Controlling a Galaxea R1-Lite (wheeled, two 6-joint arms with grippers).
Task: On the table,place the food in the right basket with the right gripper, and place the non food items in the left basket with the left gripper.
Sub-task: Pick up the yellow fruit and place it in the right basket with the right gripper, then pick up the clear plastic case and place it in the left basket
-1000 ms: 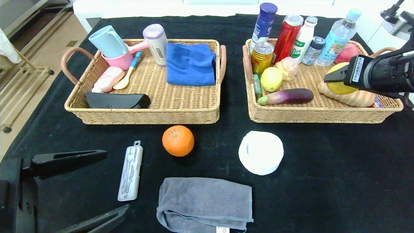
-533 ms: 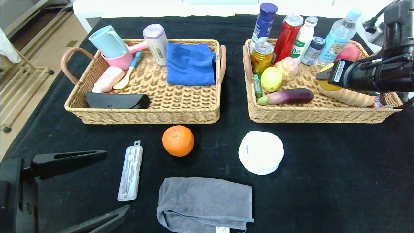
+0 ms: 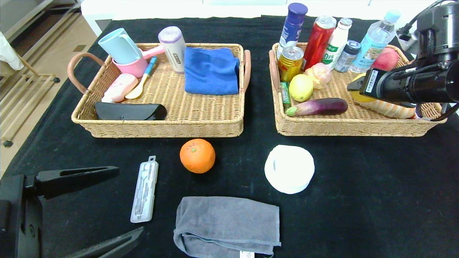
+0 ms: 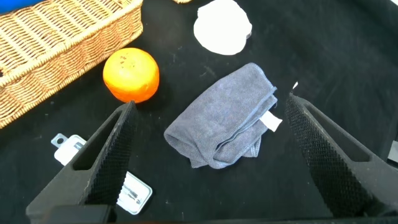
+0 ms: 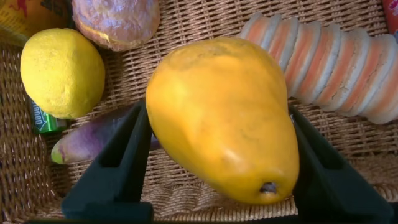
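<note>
My right gripper [image 3: 353, 87] has its jaws pinching the papaya [image 5: 224, 118] over the right basket [image 3: 358, 127], low enough to drop safely; my left gripper [image 4: 205, 149] waits spread above the desk [image 3: 358, 200].

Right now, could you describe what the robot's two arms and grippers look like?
Both are black. The left gripper has two long tapering fingers with slotted sides and ribbed inner pads. The right gripper carries a white barcode sticker, on a bulky arm with a round joint and black cables.
</note>
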